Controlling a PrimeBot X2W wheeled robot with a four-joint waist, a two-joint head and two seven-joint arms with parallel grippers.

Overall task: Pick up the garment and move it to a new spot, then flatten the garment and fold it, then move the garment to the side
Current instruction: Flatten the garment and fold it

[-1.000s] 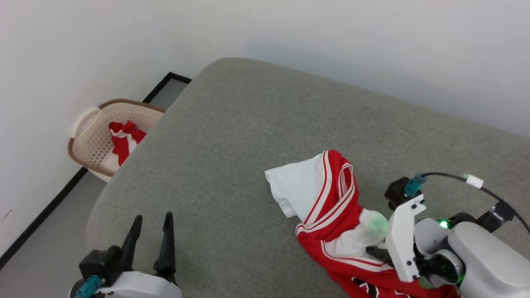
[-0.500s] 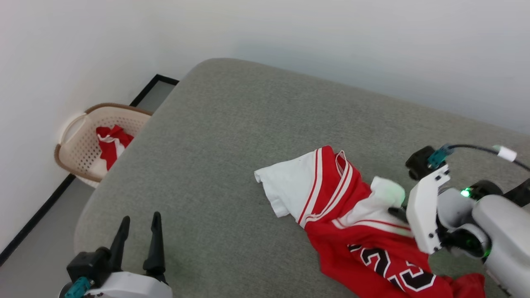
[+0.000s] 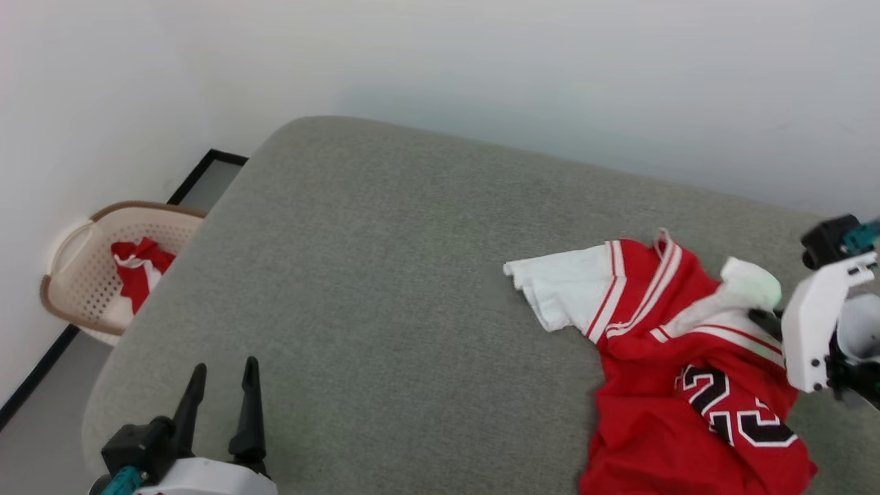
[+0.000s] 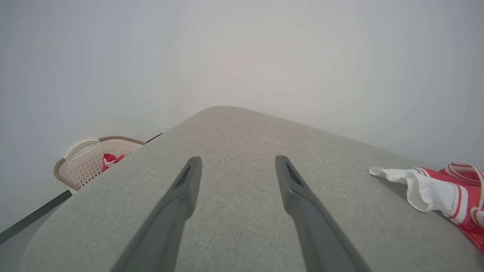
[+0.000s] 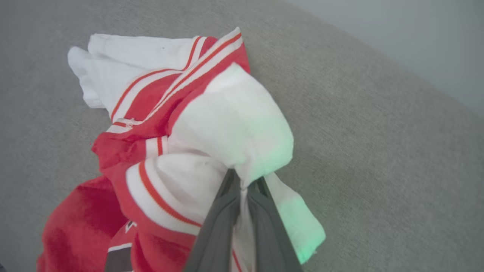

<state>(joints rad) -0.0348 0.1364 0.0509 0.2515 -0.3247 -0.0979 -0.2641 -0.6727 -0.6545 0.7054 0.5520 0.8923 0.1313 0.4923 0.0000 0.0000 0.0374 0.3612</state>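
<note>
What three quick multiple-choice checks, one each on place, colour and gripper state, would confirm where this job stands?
1. Where is the basket relative to the grey surface?
A. On it
B. On the floor off its left edge
C. Behind its right end

2. What colour are the numerals on the garment?
A. Blue
B. Yellow
C. Black, edged white

3. What is the state of the right gripper?
A. Shut on the garment
B. Open above it
C. Shut on nothing

Answers:
1 B: the basket sits below the surface's left edge, by the wall.
2 C: the head view shows black digits with white edges.
3 A: the right wrist view shows white sleeve cloth pinched between its fingers.
</note>
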